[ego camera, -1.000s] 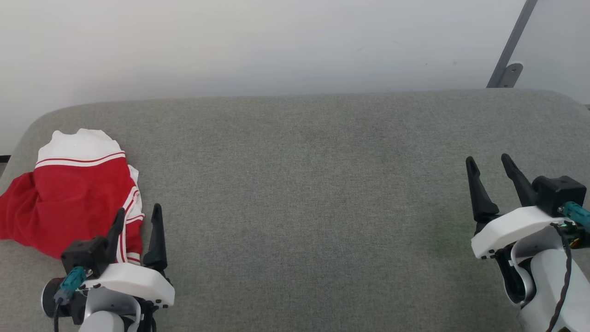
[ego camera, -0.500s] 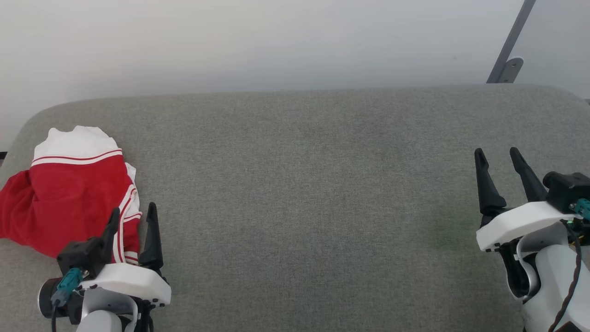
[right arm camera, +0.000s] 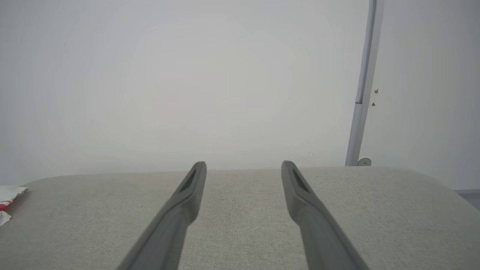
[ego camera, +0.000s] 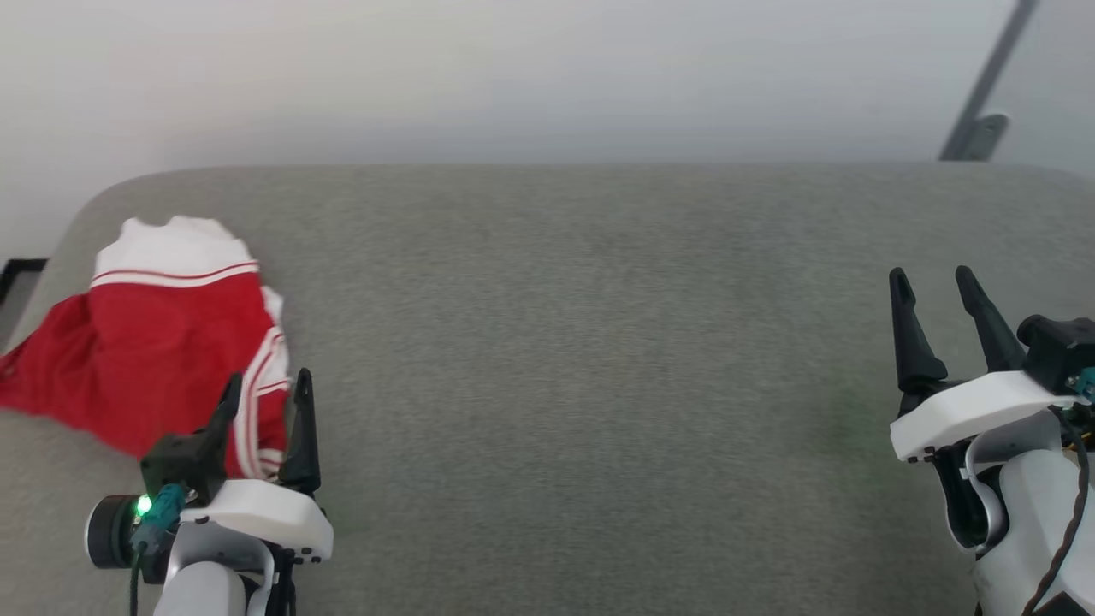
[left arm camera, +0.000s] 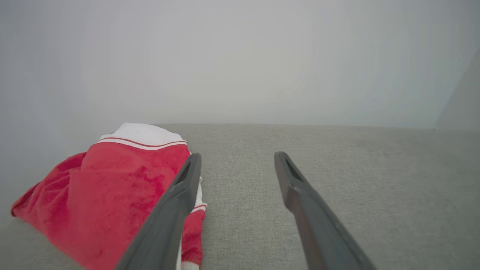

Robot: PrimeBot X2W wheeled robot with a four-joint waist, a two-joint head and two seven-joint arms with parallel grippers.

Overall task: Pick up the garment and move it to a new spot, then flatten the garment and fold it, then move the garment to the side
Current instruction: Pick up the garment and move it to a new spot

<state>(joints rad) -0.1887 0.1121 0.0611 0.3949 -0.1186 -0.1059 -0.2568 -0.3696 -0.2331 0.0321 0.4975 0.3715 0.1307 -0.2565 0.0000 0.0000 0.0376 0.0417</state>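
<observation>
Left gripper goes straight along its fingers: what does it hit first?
Either the garment or the pale wall behind the cushion: the garment's striped right edge lies just ahead of the left gripper, in line with the outer finger. If the fingers pass above it, the wall follows; height is unclear.

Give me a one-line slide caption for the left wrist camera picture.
Left gripper, fingers spread, above a grey fabric surface, with a crumpled red-and-white T-shirt partly behind one finger.

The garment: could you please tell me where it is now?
In the head view the garment lies at the far left of the grey cushion, just ahead of the left hand.
</observation>
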